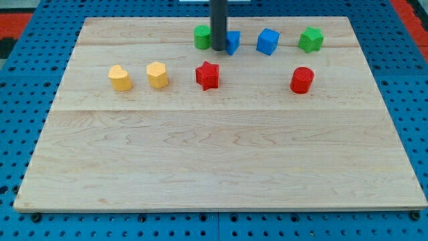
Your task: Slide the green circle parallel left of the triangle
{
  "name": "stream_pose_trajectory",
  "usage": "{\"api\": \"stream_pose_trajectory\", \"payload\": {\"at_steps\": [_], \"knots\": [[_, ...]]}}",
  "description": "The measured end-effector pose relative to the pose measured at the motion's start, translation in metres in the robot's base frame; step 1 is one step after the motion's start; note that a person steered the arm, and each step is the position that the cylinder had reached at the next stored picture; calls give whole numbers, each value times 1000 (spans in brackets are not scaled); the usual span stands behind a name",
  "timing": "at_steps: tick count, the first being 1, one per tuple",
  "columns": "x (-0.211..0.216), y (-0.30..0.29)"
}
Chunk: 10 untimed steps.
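The green circle (201, 36) sits near the view's top, left of centre. My tip (219, 49) stands just right of it, between it and the blue triangle (232, 42), which the rod partly hides. The rod comes down from the view's top edge. I cannot tell whether the tip touches either block.
A blue cube (267, 41) and a green star (310, 39) lie to the right along the top row. A red star (208, 75), a red cylinder (301, 79), a yellow hexagon (157, 74) and a yellow heart (120, 77) lie in the row below. The wooden board (214, 167) rests on a blue pegboard.
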<state>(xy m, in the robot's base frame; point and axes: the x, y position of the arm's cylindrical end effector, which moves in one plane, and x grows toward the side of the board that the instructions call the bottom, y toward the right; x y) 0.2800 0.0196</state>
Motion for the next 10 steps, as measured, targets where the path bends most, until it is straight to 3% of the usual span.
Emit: {"api": "stream_pose_trajectory", "payload": {"at_steps": [1, 2, 3, 4, 5, 7, 8, 9, 10], "knots": [[6, -55], [-18, -97], [-79, -71], [-86, -42], [-50, -47], [-41, -60], [-41, -100], [-10, -149], [12, -109]]}}
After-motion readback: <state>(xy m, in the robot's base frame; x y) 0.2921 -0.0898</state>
